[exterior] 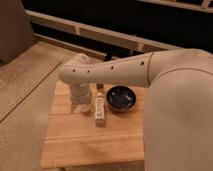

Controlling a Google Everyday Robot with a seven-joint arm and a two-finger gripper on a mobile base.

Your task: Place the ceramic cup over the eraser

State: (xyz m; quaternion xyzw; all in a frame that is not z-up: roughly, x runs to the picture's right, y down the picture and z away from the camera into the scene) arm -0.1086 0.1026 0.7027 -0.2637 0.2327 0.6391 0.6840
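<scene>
My arm reaches from the right across a small wooden table [75, 142]. Its wrist and gripper [81, 102] point down over the table's left part, well above the wood. The white ceramic cup cannot be told apart from the pale gripper; it may be hidden at the gripper's lower end. A long white block with dark markings, the eraser [100, 111], lies flat just right of the gripper, lengthwise toward me. It is close to the gripper but apart from it.
A wide dark bowl [122, 97] stands right of the eraser. A small dark object [100, 87] sits behind the eraser. My own pale body fills the right side. Carpeted floor lies left of the table, and a dark wall with a rail runs behind it.
</scene>
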